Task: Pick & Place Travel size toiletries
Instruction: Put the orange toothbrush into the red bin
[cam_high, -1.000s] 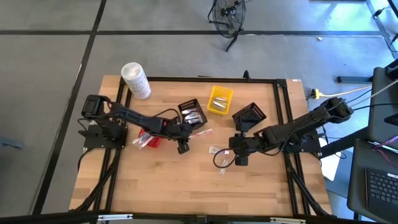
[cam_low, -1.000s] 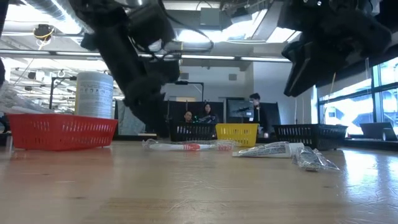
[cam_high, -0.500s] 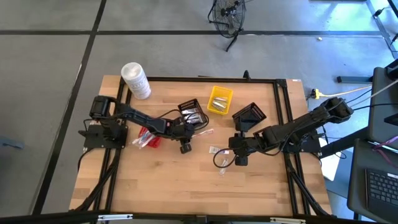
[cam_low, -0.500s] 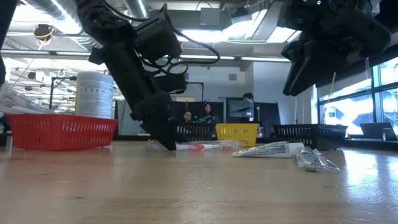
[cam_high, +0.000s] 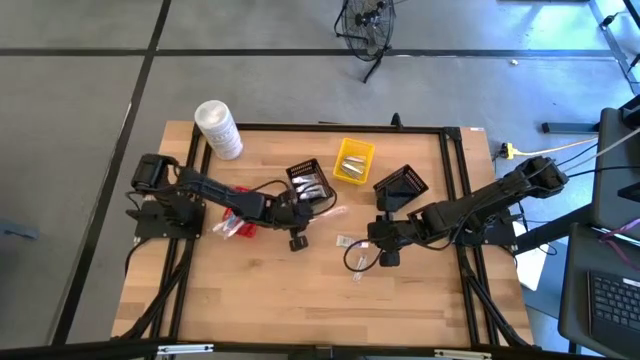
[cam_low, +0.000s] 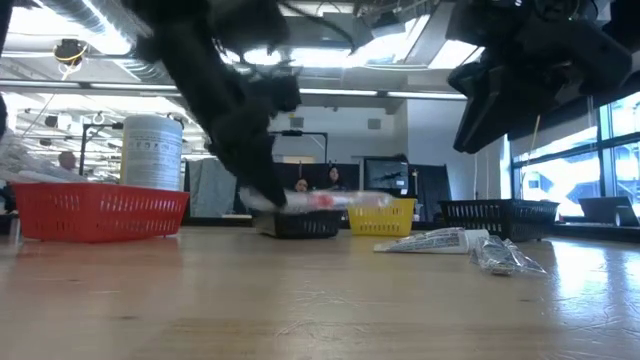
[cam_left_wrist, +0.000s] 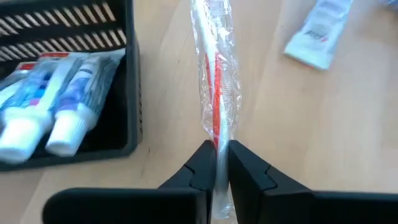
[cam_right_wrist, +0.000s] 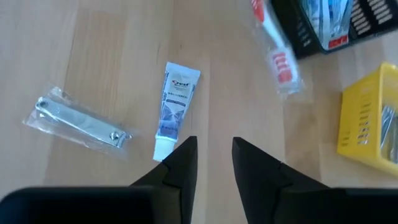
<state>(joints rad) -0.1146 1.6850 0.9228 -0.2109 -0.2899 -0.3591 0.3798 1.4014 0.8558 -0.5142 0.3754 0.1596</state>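
We take this for a robotics lab: the bench (cam_high: 300, 290) sits in a black frame on a grey floor, with monitors (cam_low: 385, 178), seated people (cam_low: 300, 186), ceiling ducts (cam_low: 75, 15) and strip lights behind, and a keyboard (cam_high: 612, 300) off its right edge

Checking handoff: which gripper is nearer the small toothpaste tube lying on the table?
Right. The right gripper hovers open just beside the toothpaste tube; the left gripper is farther off, shut on a wrapped toothbrush.

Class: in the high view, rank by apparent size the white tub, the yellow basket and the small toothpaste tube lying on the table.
1. White tub
2. Yellow basket, about equal to the tub, so their order is unsure
3. Toothpaste tube, clearly smallest
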